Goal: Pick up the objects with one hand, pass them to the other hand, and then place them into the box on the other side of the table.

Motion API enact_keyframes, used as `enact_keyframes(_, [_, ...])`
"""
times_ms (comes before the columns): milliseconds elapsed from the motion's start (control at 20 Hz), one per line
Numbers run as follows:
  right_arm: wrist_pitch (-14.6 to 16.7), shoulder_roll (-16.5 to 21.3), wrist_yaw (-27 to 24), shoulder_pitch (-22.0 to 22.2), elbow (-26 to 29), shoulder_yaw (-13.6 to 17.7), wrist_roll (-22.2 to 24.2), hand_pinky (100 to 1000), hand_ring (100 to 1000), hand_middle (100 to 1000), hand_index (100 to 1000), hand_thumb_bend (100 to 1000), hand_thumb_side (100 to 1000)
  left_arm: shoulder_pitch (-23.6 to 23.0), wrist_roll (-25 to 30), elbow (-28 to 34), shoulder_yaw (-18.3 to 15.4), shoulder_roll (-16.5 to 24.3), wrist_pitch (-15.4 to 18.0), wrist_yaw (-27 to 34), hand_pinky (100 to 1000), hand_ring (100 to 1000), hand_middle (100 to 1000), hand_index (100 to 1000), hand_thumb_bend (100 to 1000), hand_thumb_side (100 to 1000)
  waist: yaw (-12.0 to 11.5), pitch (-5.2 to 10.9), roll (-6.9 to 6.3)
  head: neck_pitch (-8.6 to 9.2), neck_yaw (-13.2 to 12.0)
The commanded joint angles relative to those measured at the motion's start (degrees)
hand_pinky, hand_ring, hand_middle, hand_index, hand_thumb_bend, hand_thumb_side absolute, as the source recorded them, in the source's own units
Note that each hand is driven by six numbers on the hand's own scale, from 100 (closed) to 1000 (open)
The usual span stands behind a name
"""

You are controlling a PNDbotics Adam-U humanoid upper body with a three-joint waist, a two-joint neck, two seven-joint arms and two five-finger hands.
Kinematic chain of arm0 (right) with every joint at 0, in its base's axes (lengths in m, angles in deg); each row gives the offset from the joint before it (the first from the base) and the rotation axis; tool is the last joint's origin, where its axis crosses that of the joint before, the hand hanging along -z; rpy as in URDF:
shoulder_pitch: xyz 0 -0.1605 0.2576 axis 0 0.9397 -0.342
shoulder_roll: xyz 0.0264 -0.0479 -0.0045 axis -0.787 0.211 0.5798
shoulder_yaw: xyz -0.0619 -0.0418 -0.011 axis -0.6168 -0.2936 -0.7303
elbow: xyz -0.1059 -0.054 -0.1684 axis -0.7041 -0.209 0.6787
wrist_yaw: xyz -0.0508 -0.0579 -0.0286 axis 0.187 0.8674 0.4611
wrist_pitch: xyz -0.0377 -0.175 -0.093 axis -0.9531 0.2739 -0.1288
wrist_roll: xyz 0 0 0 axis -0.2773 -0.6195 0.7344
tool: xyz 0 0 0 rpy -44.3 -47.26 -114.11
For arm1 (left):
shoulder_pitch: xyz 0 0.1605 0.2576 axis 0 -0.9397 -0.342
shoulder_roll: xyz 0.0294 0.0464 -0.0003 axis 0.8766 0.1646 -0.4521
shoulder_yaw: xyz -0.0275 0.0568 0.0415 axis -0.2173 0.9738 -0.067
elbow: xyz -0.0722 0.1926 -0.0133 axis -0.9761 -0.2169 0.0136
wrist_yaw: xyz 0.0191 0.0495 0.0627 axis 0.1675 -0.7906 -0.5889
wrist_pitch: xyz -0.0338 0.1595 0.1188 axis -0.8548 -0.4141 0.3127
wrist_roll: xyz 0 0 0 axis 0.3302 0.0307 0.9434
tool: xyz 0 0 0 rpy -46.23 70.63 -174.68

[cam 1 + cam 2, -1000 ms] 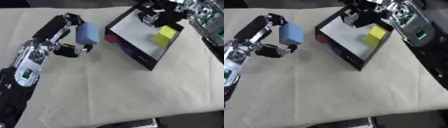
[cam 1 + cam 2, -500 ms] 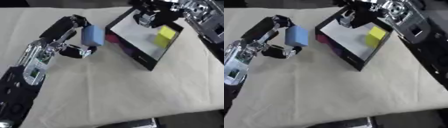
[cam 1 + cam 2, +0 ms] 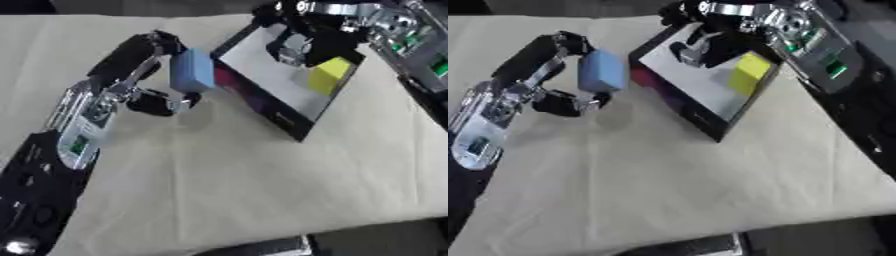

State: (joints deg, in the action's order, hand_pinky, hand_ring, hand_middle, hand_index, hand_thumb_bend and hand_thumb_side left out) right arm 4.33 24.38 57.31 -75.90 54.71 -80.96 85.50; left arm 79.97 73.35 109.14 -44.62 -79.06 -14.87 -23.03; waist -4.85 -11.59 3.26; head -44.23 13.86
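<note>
Handover approaching: left hand, pinching the pale blue foam block, has carried it rightward to the black box's edge (right hand curled above, holding nothing).

A light blue block, rectangular with rounded corners, stands on edge in the air, pinched between the fingers and thumb of the left robot hand, just beside the box's near-left wall. The box is shallow and black-walled with a pale floor (a magenta patch shows on its outer side), set askew on the cream surface. A yellow block stands inside it, toward the right.
</note>
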Motion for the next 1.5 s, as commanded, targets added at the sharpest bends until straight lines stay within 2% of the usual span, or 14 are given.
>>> enact_keyframes(50, [-0.1,2.29,0.56,-0.99,0.93,0.3,0.04,835,1000,938,1000,100,345,1.09,1.05,0.88,-1.0,-0.45,-1.23,3.67,704,623,504,464,100,402,0.33,2.08,0.65,0.12,-0.22])
enact_keyframes(250, [-0.09,2.38,0.9,-1.21,0.4,0.31,-0.71,832,1000,932,1000,100,354,1.62,2.58,3.83,-0.92,-0.15,-2.13,7.9,703,624,504,465,100,399,0.69,2.12,0.69,0.12,-0.59])
enact_keyframes(400, [-0.45,2.19,0.88,-1.55,-0.57,0.38,-1.16,826,1000,925,1000,100,370,1.95,3.52,4.31,-0.69,0.08,-1.63,8.29,699,626,506,467,100,352,0.82,2.12,0.65,0.12,-1.07])
enact_keyframes(650, [-1.02,1.61,0.68,-2.17,-2.79,-0.27,-0.42,827,1000,931,1000,100,411,2.06,2.31,3.94,-0.54,-0.81,-0.27,5.46,696,630,508,469,100,295,0.96,2.01,0.83,0.12,-1.31])
enact_keyframes(900, [-0.37,1.45,0.57,-3.0,-4.4,-0.89,0.09,829,1000,932,1000,100,397,2.16,0.0,3.15,-0.12,-2.15,1.55,0.44,694,637,514,475,100,200,0.82,2.08,1.09,0.12,-0.37])
enact_keyframes(1200, [0.48,1.09,0.21,-3.71,-4.5,-1.24,1.01,829,1000,925,1000,100,380,2.39,-2.29,1.89,-0.24,-3.64,2.18,-3.8,692,635,511,473,100,204,0.71,2.09,1.4,0.12,0.09])
enact_keyframes(1500, [0.58,0.76,0.33,-4.17,-4.47,-1.38,1.75,829,1000,924,1000,100,380,2.52,-2.99,1.08,-0.41,-4.43,2.19,-4.64,692,634,511,473,100,206,0.71,2.06,1.5,0.12,0.1])
